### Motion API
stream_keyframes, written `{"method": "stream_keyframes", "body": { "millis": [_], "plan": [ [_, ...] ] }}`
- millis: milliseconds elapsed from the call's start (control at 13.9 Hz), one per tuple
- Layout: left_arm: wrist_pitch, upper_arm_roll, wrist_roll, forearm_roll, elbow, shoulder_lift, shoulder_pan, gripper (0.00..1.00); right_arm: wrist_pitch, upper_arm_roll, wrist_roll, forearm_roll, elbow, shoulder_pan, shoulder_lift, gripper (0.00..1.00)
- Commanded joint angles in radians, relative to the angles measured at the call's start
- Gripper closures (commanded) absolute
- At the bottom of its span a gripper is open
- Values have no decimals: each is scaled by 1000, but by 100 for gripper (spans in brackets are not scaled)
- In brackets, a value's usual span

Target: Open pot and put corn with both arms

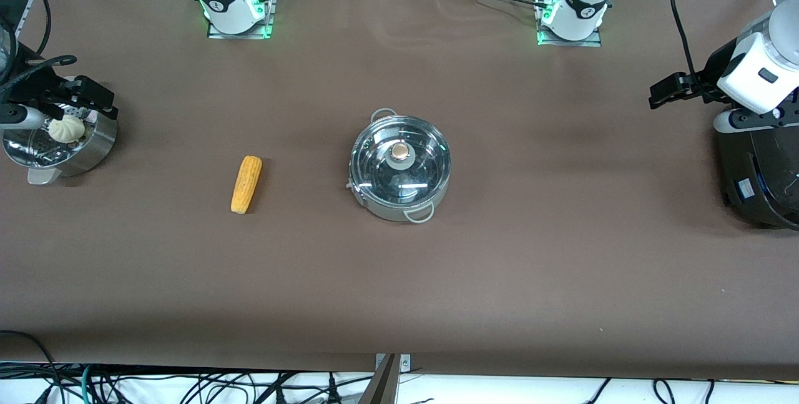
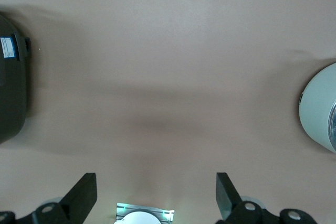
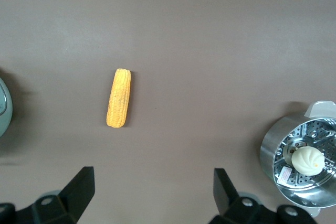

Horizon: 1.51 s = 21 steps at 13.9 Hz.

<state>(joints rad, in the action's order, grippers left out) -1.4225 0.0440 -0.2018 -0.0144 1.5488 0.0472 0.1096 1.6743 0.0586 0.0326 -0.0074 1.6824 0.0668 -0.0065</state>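
Pot (image 1: 400,168) sits mid-worktop, roughly centred between the two arm bases, clear glass lid (image 1: 400,154) on with tan knob (image 1: 400,152) on top. One wire loop handle points toward the bases, the other toward the front camera's edge. Only a sliver of its rim shows in the left wrist view (image 2: 319,107).

Corn (image 1: 246,183) lies flat on the brown worktop (image 1: 530,254), beside the pot toward the right arm's end, well apart from it, long axis running roughly from the bases' edge to the front camera's edge. Nothing touches it. Also seen in the right wrist view (image 3: 118,105).

Right tool (image 1: 93,98) hangs at the right arm's end of the worktop, over the steel steamer pot (image 1: 87,145), which holds a white bun (image 1: 66,129) on its perforated insert. Its own view shows the fingers (image 3: 79,184) spread wide, released, holding nothing (image 3: 152,190).

Left tool (image 1: 671,88) is up at the left arm's end of the worktop, beside the large black cooker (image 1: 758,173). Fingers (image 2: 84,190) spread apart in its wrist view, released, empty (image 2: 156,192). Cooker edge visible there too (image 2: 11,77).

Both arms are parked out at the worktop's ends, well apart from pot and corn.
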Motion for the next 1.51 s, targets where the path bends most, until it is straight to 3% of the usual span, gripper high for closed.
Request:
{"method": "stream_keyframes", "body": {
  "millis": [0,1440],
  "plan": [
    [13,-7,30,-18,7,-12,-14,0,-13,13,-6,-5,-20,15,8,0],
    [36,-13,32,-24,-1,-10,-21,0,-21,12,7,-6,-20,16,10,0]
  ]
}}
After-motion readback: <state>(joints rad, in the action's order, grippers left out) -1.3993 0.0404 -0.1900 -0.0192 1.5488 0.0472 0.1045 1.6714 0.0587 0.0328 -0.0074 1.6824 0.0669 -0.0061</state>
